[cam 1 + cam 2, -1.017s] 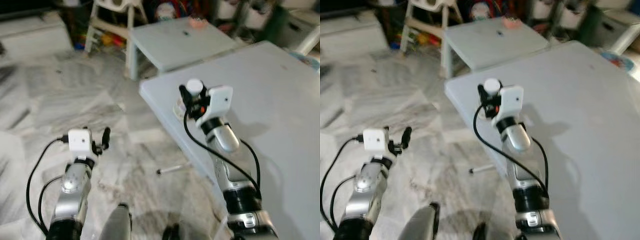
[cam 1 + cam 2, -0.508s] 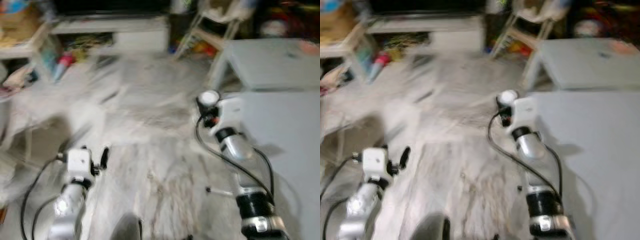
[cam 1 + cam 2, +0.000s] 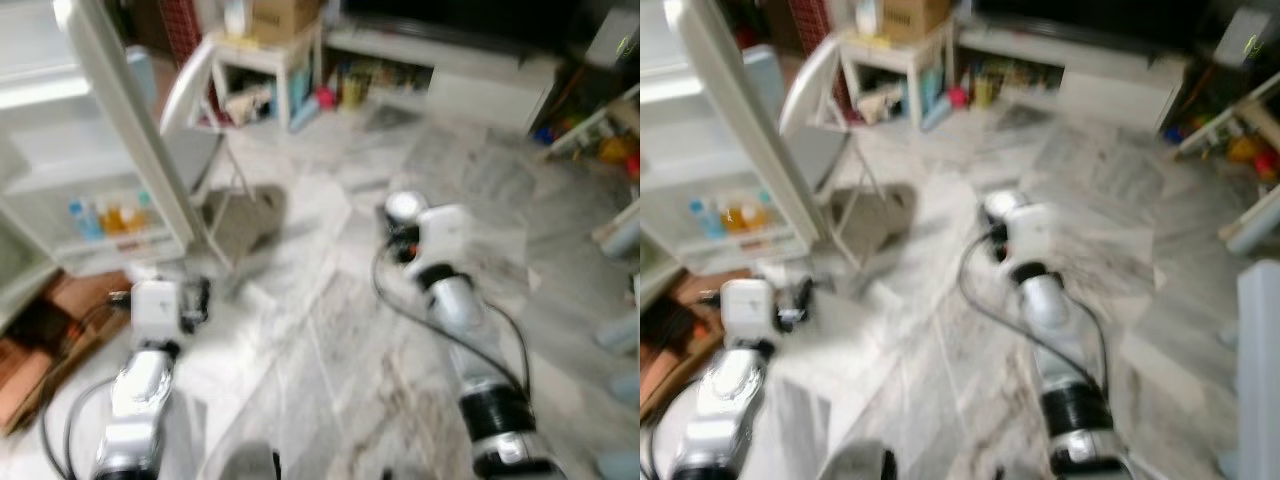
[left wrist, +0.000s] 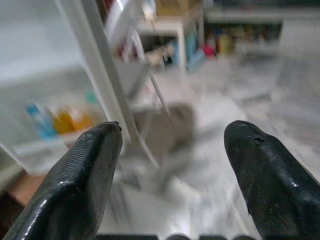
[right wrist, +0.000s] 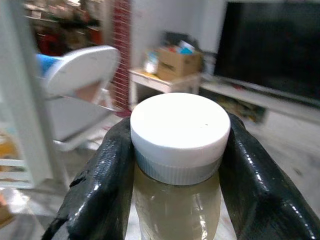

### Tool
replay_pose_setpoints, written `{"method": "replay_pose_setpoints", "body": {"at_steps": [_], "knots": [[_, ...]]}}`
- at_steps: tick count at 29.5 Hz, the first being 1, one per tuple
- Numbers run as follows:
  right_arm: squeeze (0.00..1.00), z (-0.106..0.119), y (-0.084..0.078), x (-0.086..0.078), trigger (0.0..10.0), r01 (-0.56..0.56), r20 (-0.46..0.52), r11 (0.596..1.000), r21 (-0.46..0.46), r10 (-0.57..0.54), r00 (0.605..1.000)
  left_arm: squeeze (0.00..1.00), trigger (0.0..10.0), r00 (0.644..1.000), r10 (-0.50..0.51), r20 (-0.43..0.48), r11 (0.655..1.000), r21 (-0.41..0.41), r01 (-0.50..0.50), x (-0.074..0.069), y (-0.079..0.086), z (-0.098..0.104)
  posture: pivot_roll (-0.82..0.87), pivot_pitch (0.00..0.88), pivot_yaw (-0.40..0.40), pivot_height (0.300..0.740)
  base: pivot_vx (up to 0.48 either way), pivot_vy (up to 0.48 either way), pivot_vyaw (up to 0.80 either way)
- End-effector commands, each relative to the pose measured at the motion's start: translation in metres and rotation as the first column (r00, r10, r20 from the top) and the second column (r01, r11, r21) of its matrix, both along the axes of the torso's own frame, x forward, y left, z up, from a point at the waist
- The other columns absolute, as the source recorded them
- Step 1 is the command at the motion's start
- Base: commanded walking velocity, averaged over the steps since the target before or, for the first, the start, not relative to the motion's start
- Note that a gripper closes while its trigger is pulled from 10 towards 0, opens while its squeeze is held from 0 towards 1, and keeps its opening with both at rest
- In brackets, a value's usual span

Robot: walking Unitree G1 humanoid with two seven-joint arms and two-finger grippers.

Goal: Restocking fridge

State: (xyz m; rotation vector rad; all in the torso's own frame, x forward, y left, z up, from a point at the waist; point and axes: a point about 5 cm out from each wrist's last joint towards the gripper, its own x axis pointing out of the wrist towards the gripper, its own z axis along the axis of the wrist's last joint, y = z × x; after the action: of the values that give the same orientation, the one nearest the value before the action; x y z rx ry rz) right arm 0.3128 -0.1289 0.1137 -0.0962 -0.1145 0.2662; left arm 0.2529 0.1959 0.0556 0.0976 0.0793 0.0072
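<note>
So the right gripper (image 5: 177,165) had its two black fingers (image 5: 102,190) clamped on the neck of a bottle (image 5: 176,200), right under its white cap (image 5: 180,131). Pale, cloudy liquid showed through the clear body. In the head views that gripper (image 3: 403,228) was held up in front of the robot over the marble floor (image 3: 330,340), bottle upright with the cap on top.

The left gripper (image 4: 172,170) was spread wide with nothing between its fingers (image 4: 82,185), hanging lower on the robot's left (image 3: 195,300).

Everything was pretty blurry, but the fridge (image 3: 60,170) stood at the robot's front left with its door (image 3: 125,120) swung open. A door shelf (image 3: 110,225) held a few small bottles, blue and orange ones, too smeared to say more. Just beside the door was a folding chair (image 3: 215,90), and behind that a small white table (image 3: 265,55) with a cardboard box (image 3: 285,12) on it. A low white TV stand (image 3: 460,70) ran along the far wall.
</note>
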Motion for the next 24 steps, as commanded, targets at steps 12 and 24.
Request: {"method": "replay_pose_setpoints", "body": {"at_steps": [12, 24], "knots": [[0.0, 0.0, -0.007, 0.001, 10.0, 0.031, 0.026, 0.999, -0.017, -0.031, 0.999, 0.0, 10.0, 1.0, -0.004, 0.002, 1.0, 0.005, 0.004, -0.003, 0.001, -0.001, 0.15, 0.0, 0.009, 0.74, 0.0, 0.48, 0.0], [0.0, -0.004, 0.008, 0.004, 10.0, -0.033, 0.014, 0.999, -0.027, 0.033, 0.999, 0.0, 10.0, 0.999, 0.039, -0.004, 0.999, 0.008, -0.039, -0.012, 0.002, -0.008, 0.18, 0.0, -0.029, 0.74, 0.0, 0.48, 0.0]]}}
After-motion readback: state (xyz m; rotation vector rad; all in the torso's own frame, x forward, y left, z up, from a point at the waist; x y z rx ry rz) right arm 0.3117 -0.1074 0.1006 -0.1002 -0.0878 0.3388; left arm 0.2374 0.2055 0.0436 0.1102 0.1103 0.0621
